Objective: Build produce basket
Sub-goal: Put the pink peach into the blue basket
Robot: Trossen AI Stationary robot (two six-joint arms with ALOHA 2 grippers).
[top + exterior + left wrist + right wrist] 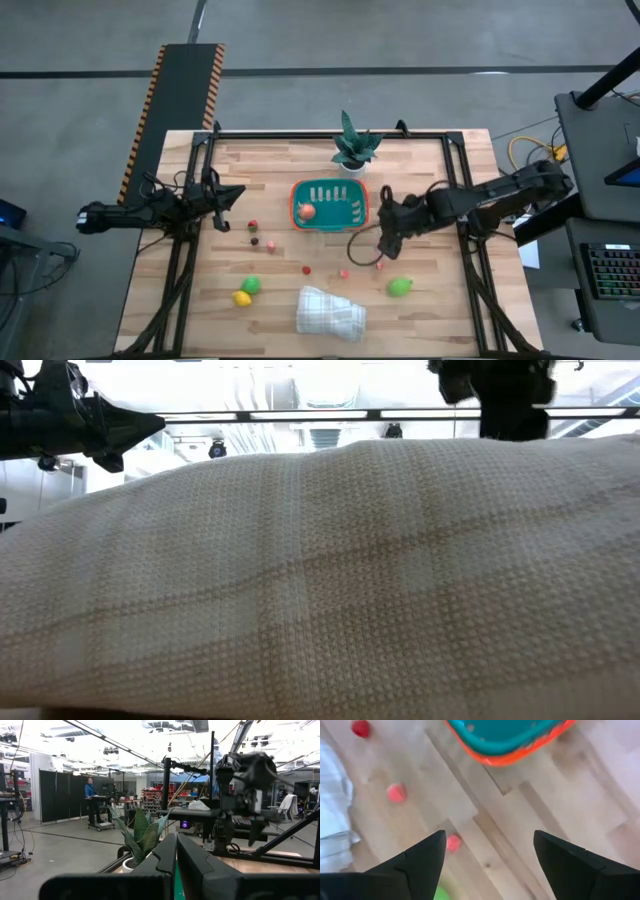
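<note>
Right gripper [383, 252] hangs over the tabletop [440, 300] just right of the basket [329, 203], fingers [422, 857] spread wide, nothing between them; small red berries [453, 842] lie below. Basket sits mid-tabletop before the plant [352, 146], one pink piece [307, 211] inside. Green piece [400, 288], yellow piece [242, 298] and cloth [330, 311] lie along the near edge. Left gripper [232, 196] waits at the left side, fingers clenched, empty.
</note>
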